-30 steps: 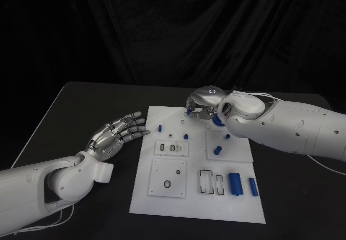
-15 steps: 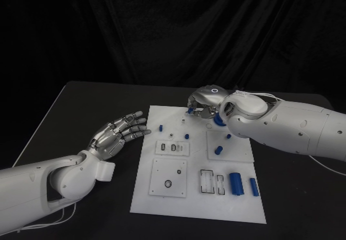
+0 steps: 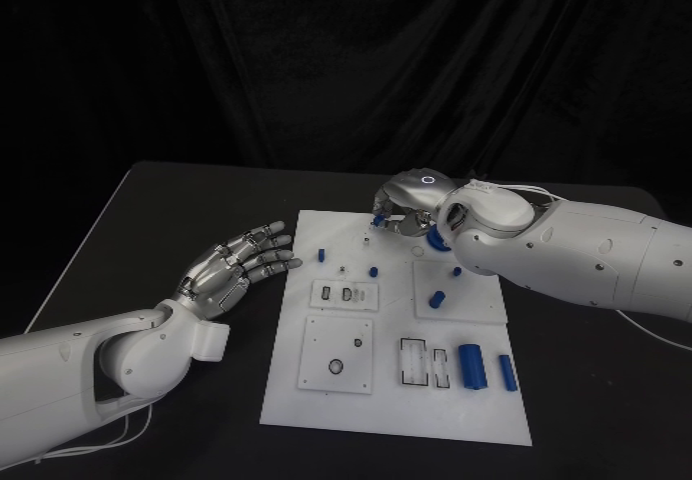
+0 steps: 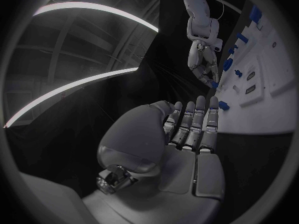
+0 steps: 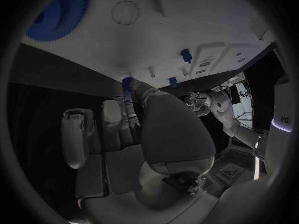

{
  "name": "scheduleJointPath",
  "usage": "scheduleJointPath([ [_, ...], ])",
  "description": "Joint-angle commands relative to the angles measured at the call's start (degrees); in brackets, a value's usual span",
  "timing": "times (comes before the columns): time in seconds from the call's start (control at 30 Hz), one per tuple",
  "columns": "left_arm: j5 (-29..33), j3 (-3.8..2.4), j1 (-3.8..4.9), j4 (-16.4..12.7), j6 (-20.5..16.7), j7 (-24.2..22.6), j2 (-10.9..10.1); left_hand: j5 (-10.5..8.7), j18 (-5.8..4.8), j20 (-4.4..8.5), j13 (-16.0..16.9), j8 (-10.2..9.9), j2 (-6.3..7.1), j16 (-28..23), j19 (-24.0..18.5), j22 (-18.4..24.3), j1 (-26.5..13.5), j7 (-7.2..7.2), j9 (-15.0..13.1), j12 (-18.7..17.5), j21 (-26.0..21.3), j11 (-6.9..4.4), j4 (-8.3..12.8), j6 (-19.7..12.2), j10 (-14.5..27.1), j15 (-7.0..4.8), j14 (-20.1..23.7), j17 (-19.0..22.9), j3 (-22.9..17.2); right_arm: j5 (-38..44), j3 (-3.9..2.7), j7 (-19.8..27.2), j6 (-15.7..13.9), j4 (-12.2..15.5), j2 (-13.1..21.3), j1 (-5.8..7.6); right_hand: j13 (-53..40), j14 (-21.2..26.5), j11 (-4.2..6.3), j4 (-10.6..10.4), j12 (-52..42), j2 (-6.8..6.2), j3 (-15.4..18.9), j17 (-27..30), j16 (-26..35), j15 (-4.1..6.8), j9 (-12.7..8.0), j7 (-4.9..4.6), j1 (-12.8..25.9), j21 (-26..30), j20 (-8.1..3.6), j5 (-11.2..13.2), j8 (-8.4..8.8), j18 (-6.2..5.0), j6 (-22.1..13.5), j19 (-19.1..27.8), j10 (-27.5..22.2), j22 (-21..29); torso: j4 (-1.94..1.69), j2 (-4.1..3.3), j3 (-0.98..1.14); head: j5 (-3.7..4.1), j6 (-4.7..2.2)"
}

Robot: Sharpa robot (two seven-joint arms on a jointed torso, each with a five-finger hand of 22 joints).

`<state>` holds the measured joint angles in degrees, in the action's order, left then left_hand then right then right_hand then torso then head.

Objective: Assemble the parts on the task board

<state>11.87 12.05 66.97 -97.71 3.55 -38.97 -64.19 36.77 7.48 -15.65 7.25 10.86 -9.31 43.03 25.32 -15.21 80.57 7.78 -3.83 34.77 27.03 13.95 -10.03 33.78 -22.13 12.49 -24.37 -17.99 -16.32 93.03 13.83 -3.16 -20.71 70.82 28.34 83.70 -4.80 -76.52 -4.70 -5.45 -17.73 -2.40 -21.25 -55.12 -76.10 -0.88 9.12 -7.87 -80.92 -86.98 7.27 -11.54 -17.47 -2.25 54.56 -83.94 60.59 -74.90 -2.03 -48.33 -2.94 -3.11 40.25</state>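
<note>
Meanwhile, the right hand (image 3: 408, 208) is pinching a small blue gear (image 5: 126, 81) over the far edge of the task board (image 3: 378, 405), seemingly to seat it, while the left hand (image 3: 235, 268) is hovering spread above the counter (image 3: 188, 210), leaving room.

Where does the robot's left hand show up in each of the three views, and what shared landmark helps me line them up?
Head view: the left hand lies open, fingers apart, left of the task board, over the black table.
Left wrist view: it rises from the circle's bottom into the middle, with the board beyond its fingertips.
Right wrist view: small and distant, past the board's edge.
Shared landmark: the white task board.
</note>
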Motion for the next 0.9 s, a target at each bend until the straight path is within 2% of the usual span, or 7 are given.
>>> scheduleJointPath([
  [0.03, 0.31, -0.02, 0.08, -0.06, 0.91, -4.36, 0.17, 0.38, -0.31, -0.07, 0.10, 0.21, 0.11, 0.37, -0.34, -0.09, -0.68, 0.11, -0.08, 0.22, 0.20, 0.37, -0.01, 0.18, -0.06, 0.19, 0.26, -0.06, -0.32, 0.09, -0.05, -0.07, 0.01, 0.06, -0.26, -0.16, 0.08, -0.30, -0.38, -0.28, 0.30, 0.68, 0.06, 0.00, -0.23, -0.19, 5.85, 0.08, 0.20, -0.18, 0.13, -0.24, -0.02, 0.68, 0.38, -0.90, -0.03, -10.31, -0.01, 0.00, 0.00, 0.10, 0.07],
  [0.23, 0.31, -0.01, 0.08, -0.02, 0.93, -4.28, 0.26, 0.37, -0.36, -0.10, 0.10, 0.21, 0.10, 0.39, -0.45, -0.13, -0.79, 0.19, -0.07, 0.24, 0.24, 0.44, 0.01, 0.14, -0.09, 0.26, 0.28, -0.06, -0.52, 0.09, -0.05, -1.04, 1.95, -0.08, -0.74, -0.20, 0.19, 0.15, -0.68, -0.62, 1.26, 0.61, 0.24, 0.82, 0.20, -0.43, 5.88, -0.17, 0.73, 0.18, 0.32, 0.40, 0.91, 0.51, -0.46, -0.32, -0.65, -9.81, -0.02, 0.00, -0.04, 0.27, 0.22],
  [0.73, 0.69, 0.01, 0.08, 0.24, 0.96, -3.96, 0.50, 0.35, -0.39, -0.12, 0.09, 0.22, 0.11, 0.41, -0.53, -0.16, -0.88, 0.26, -0.06, 0.26, 0.27, 0.51, 0.03, 0.14, -0.10, 0.31, 0.29, -0.06, -0.65, 0.09, -0.05, -2.58, 4.38, -0.95, -1.69, -0.53, 0.17, 0.74, -1.22, -0.78, 2.35, 0.59, 0.33, 1.59, 0.66, -0.90, 5.75, -0.52, 1.08, 0.73, 0.74, 0.76, 2.49, 0.27, -1.92, 0.50, -1.86, -9.11, 0.02, 0.02, -0.06, 0.36, 0.47],
  [0.77, 0.71, 0.01, 0.08, 0.25, 0.97, -3.94, 0.51, 0.35, -0.39, -0.12, 0.09, 0.22, 0.11, 0.41, -0.53, -0.16, -0.88, 0.26, -0.06, 0.26, 0.27, 0.51, 0.03, 0.14, -0.10, 0.31, 0.29, -0.06, -0.65, 0.09, -0.05, -2.97, 4.82, -0.95, -1.73, -0.57, 0.25, 1.36, -1.78, -0.84, 3.07, 0.29, 0.42, 2.52, 1.14, -1.36, 5.32, -0.77, 1.27, 1.31, 1.03, 0.89, 3.90, 0.01, -3.81, 1.43, -3.34, -8.30, 0.02, 0.02, -0.06, 0.36, 0.47],
  [0.8, 0.72, 0.01, 0.08, 0.26, 0.97, -3.92, 0.51, 0.35, -0.41, -0.13, 0.09, 0.21, 0.11, 0.42, -0.57, -0.17, -0.92, 0.30, -0.06, 0.27, 0.29, 0.54, 0.04, 0.10, -0.11, 0.34, 0.29, -0.06, -0.72, 0.09, -0.05, -3.34, 5.28, -0.96, -1.75, -0.59, 0.23, 1.63, -1.97, -0.84, 3.23, 0.20, 0.47, 2.90, 1.34, -1.53, 5.20, -0.85, 1.32, 1.54, 1.19, 0.96, 4.32, -0.10, -4.29, 1.80, -3.78, -7.98, 0.03, 0.01, -0.04, 0.35, 0.48],
  [0.9, 0.73, 0.02, 0.08, 0.27, 0.97, -3.87, 0.52, 0.35, -0.41, -0.13, 0.09, 0.21, 0.11, 0.42, -0.57, -0.17, -0.92, 0.30, -0.06, 0.27, 0.29, 0.54, 0.04, 0.10, -0.11, 0.34, 0.29, -0.06, -0.72, 0.09, -0.05, -3.94, 5.98, -1.01, -1.76, -0.63, 0.21, 3.37, -3.25, -0.91, 4.37, -0.42, 0.79, 5.21, 2.54, -2.68, 3.93, -1.40, 1.66, 3.06, 2.13, 1.43, 7.53, -0.72, -8.63, 4.08, -7.47, -6.00, 0.02, 0.00, -0.02, 0.37, 0.48],
])
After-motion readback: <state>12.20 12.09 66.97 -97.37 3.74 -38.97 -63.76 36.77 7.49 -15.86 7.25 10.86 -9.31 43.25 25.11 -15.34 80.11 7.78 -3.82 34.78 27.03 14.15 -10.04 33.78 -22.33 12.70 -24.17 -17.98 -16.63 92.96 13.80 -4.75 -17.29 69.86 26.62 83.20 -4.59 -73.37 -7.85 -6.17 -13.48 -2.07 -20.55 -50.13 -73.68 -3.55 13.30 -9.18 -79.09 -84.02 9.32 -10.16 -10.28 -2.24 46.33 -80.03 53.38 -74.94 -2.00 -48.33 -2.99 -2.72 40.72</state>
